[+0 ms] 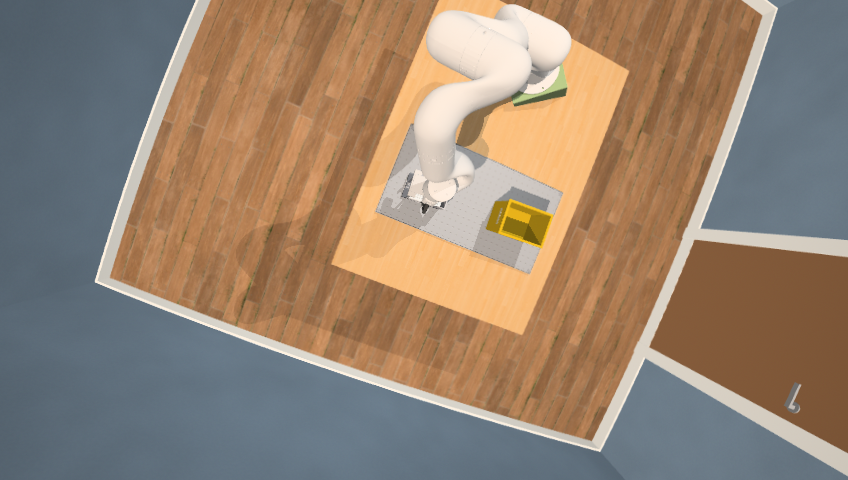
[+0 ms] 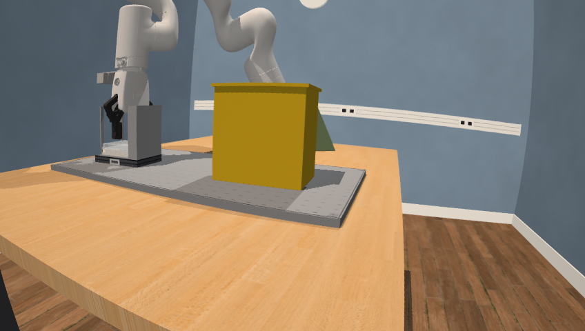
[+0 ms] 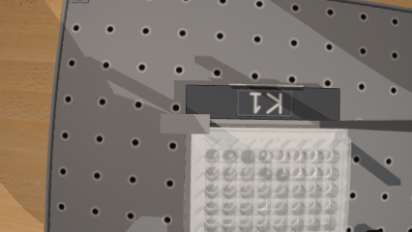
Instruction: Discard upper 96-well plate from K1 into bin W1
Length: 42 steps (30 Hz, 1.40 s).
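The stack rack K1 [image 2: 130, 135] stands on the left end of the grey perforated baseplate [image 2: 213, 180]. In the wrist view its dark label bar K1 [image 3: 263, 102] lies just beyond the clear 96-well plate [image 3: 268, 181], which fills the rack; I cannot tell the upper plate from the lower one. The plates show low in the rack in the side view [image 2: 114, 147]. My gripper [image 2: 116, 133] is open and reaches down inside the rack, its fingertips just above the plates. The yellow bin W1 [image 2: 264, 135] stands upright to the right.
The rack's grey wall [image 2: 144, 131] and thin posts [image 2: 101, 129] stand close around my fingers. The arm's green base block [image 1: 540, 90] sits at the table's back. The bin shows open-topped from above [image 1: 520, 223].
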Motion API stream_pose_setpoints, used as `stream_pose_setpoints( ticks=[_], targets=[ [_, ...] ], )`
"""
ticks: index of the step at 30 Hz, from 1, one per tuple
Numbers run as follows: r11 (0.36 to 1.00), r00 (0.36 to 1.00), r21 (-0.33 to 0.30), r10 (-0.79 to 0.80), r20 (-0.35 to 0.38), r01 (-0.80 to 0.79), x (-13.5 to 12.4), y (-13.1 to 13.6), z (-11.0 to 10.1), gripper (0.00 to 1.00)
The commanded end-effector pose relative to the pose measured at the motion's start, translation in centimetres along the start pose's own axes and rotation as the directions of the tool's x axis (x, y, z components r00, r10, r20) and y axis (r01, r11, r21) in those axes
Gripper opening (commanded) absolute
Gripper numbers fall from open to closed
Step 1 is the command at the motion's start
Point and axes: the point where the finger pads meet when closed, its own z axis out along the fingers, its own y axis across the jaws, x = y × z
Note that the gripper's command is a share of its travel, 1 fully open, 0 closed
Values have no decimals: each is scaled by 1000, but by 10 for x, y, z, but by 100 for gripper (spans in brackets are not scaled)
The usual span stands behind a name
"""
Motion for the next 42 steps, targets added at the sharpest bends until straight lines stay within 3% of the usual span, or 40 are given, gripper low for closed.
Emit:
stream_pose_setpoints(
  ticks=[1,42],
  targets=[
    [1000,1000,2,0,0,0,0,-1,0,100],
    [1000,1000,1,0,0,0,0,-1,20,100]
  ],
)
